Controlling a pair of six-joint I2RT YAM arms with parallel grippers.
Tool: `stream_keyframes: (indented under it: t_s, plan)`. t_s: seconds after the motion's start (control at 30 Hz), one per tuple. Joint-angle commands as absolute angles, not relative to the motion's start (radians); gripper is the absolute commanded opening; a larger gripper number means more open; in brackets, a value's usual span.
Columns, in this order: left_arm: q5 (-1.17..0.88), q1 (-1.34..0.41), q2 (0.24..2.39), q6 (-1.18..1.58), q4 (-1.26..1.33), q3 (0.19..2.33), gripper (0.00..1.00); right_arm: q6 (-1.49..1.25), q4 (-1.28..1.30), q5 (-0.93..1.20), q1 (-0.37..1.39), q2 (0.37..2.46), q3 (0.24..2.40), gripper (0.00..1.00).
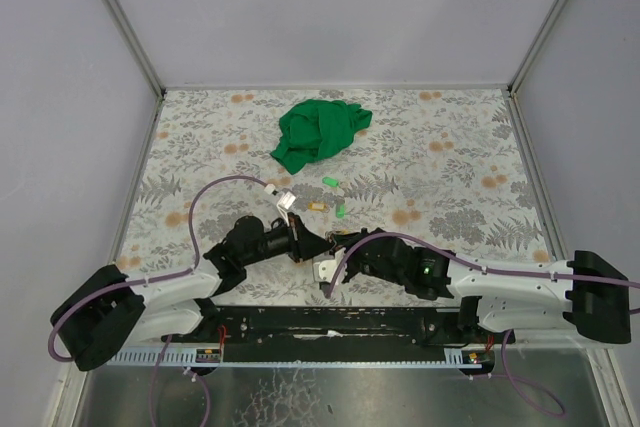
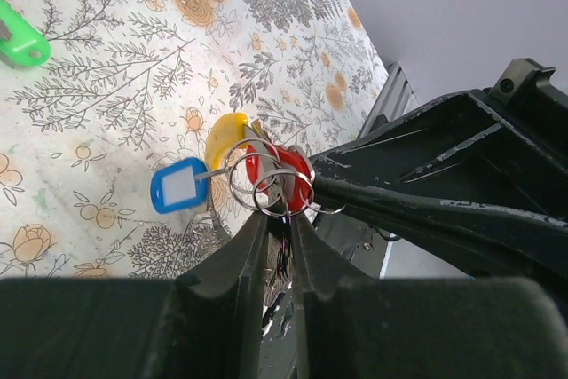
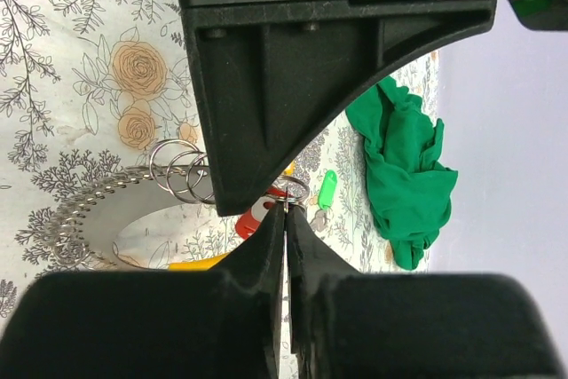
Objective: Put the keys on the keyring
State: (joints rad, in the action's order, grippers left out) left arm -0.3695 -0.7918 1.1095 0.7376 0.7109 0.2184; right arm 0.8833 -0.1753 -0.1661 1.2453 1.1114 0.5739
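My left gripper (image 1: 308, 240) (image 2: 280, 212) is shut on a bunch of thin silvery rings, the keyring (image 2: 266, 185), well above the table. Keys with a blue tag (image 2: 177, 185), a yellow tag (image 2: 224, 135) and a red tag (image 2: 277, 166) hang on the bunch. My right gripper (image 1: 338, 244) (image 3: 286, 204) meets it tip to tip and is shut on one silvery ring (image 3: 294, 188) beside the red tag (image 3: 252, 220). I cannot tell which ring that one is. Loose keys with green tags (image 1: 330, 182) (image 1: 340, 210) and one with an orange tag (image 1: 315, 207) lie just beyond.
A crumpled green cloth (image 1: 320, 132) (image 3: 399, 161) lies at the back middle of the floral table. Grey walls stand on three sides. One green-tagged key (image 2: 18, 39) lies left of the bunch, and another shows in the right wrist view (image 3: 327, 189).
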Motion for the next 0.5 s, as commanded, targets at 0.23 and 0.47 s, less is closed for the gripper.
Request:
stream_keyframes:
  t_s: [0.23, 0.47]
  plan:
    - [-0.218, -0.795, 1.034, 0.801, 0.72, 0.186, 0.05, 0.57, -0.211, -0.216, 1.233, 1.023, 0.609, 0.31]
    - [-0.06, -0.795, 0.998, 0.919, 0.815, 0.101, 0.05, 0.207, -0.282, -0.203, 1.204, 0.957, 0.562, 0.37]
